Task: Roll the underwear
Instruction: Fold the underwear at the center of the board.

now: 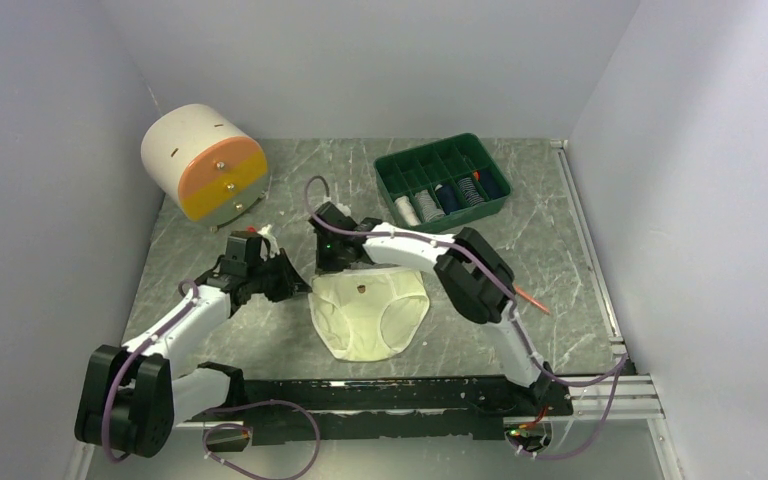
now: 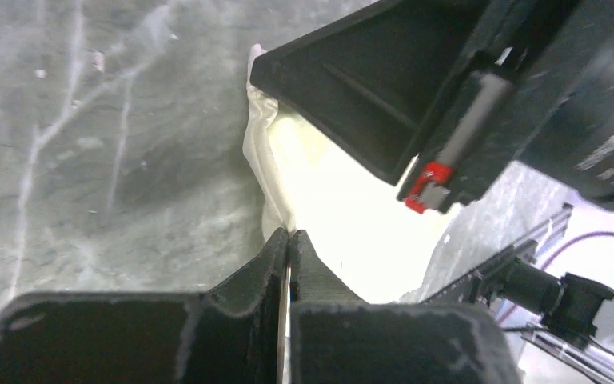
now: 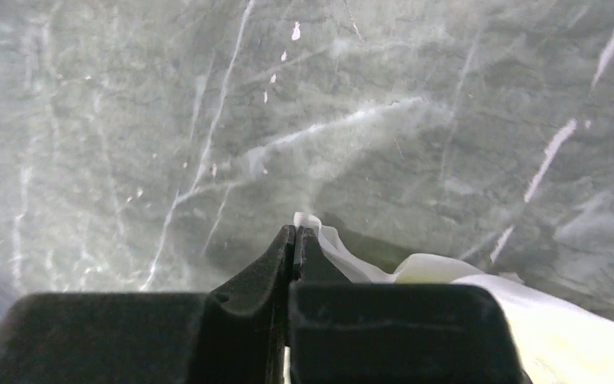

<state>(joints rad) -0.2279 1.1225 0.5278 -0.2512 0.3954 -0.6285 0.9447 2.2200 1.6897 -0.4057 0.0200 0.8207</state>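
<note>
**Three views, one shared garment**

My overhead camera sits high behind the arm bases and looks down and forward across the whole table [image 1: 560, 300]. Each wrist camera looks along its own closed fingers, very near the marble. The left gripper [image 2: 288, 234] view seems to face the right arm [image 2: 448, 96]. The right gripper [image 3: 296, 230] view faces bare tabletop. All three share the cream underwear [image 1: 370, 310] along its far edge.

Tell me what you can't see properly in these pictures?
- Top view: far edge of the underwear, under the right arm.
- Top view: what the green tray holds, too small.
- Left wrist view: whether the shut left gripper pinches cloth; its fingers hide that.
- Right wrist view: most of the underwear, cut off by the bottom edge.
</note>
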